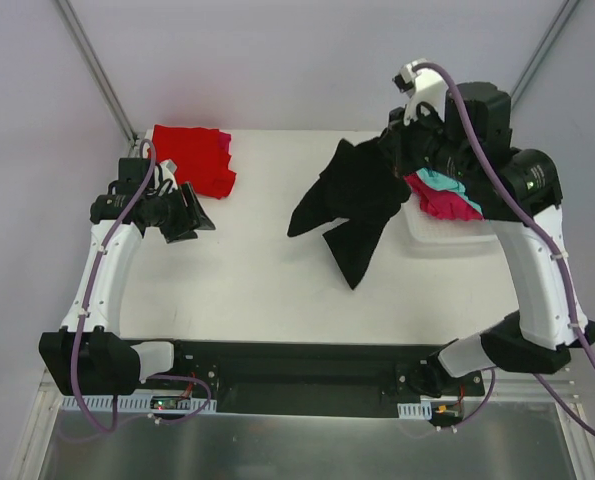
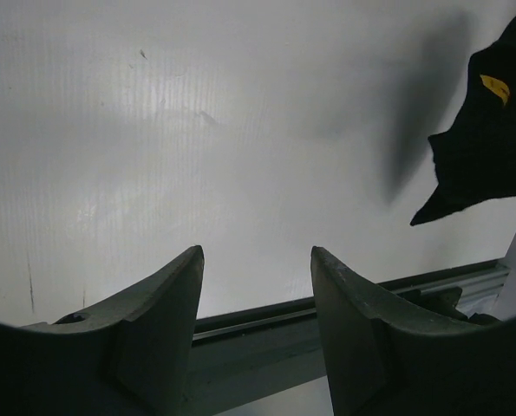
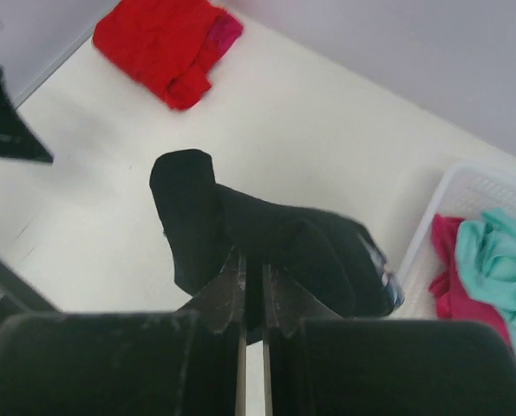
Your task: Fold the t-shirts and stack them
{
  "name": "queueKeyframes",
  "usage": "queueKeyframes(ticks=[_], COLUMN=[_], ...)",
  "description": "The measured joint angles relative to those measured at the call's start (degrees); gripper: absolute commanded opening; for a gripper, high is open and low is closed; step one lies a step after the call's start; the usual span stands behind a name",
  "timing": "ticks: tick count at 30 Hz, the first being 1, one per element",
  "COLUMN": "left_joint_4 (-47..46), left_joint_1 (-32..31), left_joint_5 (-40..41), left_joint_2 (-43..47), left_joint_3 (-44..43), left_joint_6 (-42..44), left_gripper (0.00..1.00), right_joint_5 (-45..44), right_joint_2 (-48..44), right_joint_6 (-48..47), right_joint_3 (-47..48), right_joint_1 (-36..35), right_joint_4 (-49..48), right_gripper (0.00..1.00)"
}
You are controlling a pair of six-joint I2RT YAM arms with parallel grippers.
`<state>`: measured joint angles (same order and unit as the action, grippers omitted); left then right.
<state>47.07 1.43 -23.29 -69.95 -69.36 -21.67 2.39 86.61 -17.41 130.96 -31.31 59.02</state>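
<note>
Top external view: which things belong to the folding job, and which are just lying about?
Job:
black t-shirt, pinched in the right tool
red t-shirt, folded
magenta t-shirt
teal t-shirt

Lying about:
white basket, holding those last two

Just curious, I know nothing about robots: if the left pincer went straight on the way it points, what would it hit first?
The left pincer, open, would probably meet bare table first; the black shirt is off to the side.
</note>
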Motion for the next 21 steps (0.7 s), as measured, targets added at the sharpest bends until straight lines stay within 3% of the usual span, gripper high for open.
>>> queueKeyframes(ticks=[6,15,16,18,19,21], left_joint_4=[-0.46,-0.92,-0.96,-1.01,-1.07,-1.31], left_joint_1=[0.0,-0.42,-0.76,-0.83,-1.05,-1.07], left_joint_5=[-0.22,-0.22,-0.24,-0.26,-0.24,-0.24], left_joint_2=[0.0,-0.15,-0.22,-0.31,-0.35,-0.44], left_joint_3=[0.44,0.44,0.44,0.44,0.44,0.44], left_joint_6=[-0.11,-0.55,-0.7,-1.2,-1.33,-1.49], left_gripper=[0.52,0.52,0.52,0.52,0.53,0.53], right_joint_5=[-0.07,3.72,4.96,7.41,7.89,7.43], right_joint_2=[-9.22,-9.25,-8.83,-7.21,-6.05,-3.15], right_joint_6=[4.11,8.37,8.46,8.66,8.98,9.64], right_joint_3=[-18.71,-35.85,-35.91,-34.67,-33.62,-30.84], right_joint_1=[-7.89,-14.69,-15.08,-16.09,-16.55,-17.25], right_joint_4=[-1.38,-2.99,-3.37,-3.69,-3.58,-2.91], right_gripper=[0.01,0.02,0.07,0.33,0.52,0.57])
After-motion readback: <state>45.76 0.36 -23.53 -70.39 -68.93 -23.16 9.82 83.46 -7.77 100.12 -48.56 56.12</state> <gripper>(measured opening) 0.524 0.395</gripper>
